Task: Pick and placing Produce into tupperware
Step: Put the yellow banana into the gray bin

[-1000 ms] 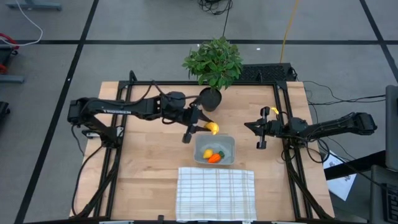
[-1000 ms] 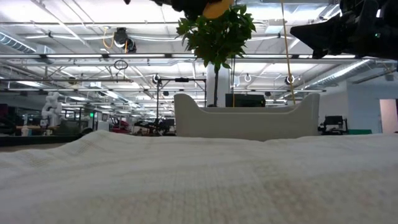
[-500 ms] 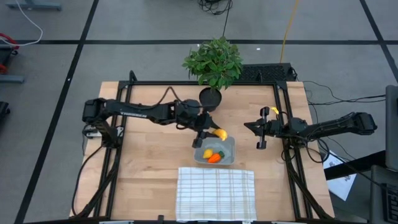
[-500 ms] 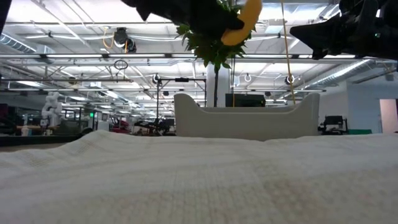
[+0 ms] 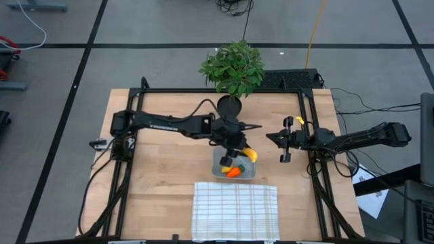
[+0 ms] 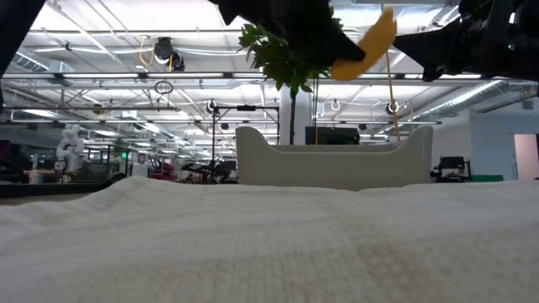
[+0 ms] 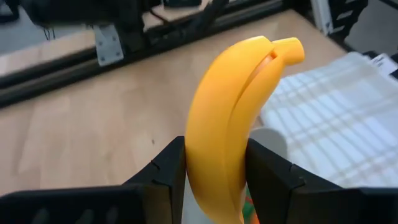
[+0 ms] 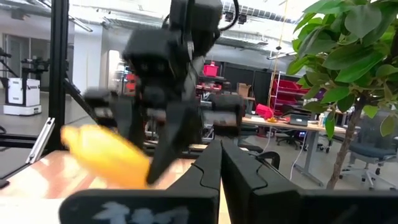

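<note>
Banana (image 7: 227,118), smooth, yellow and curved, is pinched between the two dark fingers (image 7: 161,171) of the left gripper (image 5: 237,150). In the left wrist view the fruit is squeezed at its lower half, and its stem end sticks out past the fingers. From above, the banana is held right over the tupperware (image 5: 218,171), near the side that faces the right arm. In the low view it is seen well above the rim of the box, not touching it.

The tupperware is a small, shallow, opaque grey box with round corners. An orange carrot (image 5: 232,173) and a small round lemon (image 5: 226,167) are lying inside it, close together. The box sits on the pale wooden table (image 5: 163,183), which is smooth with long planks. A white checked cloth (image 5: 235,211) is spread flat just beside the box, on the near side. A leafy green plant (image 5: 232,68) in a dark pot is standing at the far edge of the table, near the left arm.

The right gripper (image 5: 285,146) is held off to the side, well apart from the box, with its fingers pressed together, as seen in the right wrist view. Bare wood is left open between the box and the right gripper. Black metal rails (image 5: 308,129) run along both sides of the table
</note>
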### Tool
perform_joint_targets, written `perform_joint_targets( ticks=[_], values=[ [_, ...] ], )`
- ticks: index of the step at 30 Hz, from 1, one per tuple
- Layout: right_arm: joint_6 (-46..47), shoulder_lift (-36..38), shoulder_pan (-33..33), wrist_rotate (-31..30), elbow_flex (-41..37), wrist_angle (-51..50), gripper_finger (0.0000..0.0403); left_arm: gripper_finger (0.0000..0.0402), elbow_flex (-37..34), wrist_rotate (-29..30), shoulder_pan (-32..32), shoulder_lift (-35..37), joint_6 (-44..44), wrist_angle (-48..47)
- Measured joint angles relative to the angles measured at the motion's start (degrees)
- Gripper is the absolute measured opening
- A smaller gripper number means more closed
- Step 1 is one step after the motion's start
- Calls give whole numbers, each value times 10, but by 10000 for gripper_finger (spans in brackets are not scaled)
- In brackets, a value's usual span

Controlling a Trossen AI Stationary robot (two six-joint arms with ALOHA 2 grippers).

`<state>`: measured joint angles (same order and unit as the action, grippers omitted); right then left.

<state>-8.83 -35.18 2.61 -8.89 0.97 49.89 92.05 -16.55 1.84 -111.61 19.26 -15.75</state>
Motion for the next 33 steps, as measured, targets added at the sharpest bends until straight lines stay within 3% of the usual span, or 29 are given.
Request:
perform_joint_targets(
  ticks=[33],
  values=[
    [18,-2,0,0,0,-10,0,129,2,62,-12,-79,22,-77]
  ],
)
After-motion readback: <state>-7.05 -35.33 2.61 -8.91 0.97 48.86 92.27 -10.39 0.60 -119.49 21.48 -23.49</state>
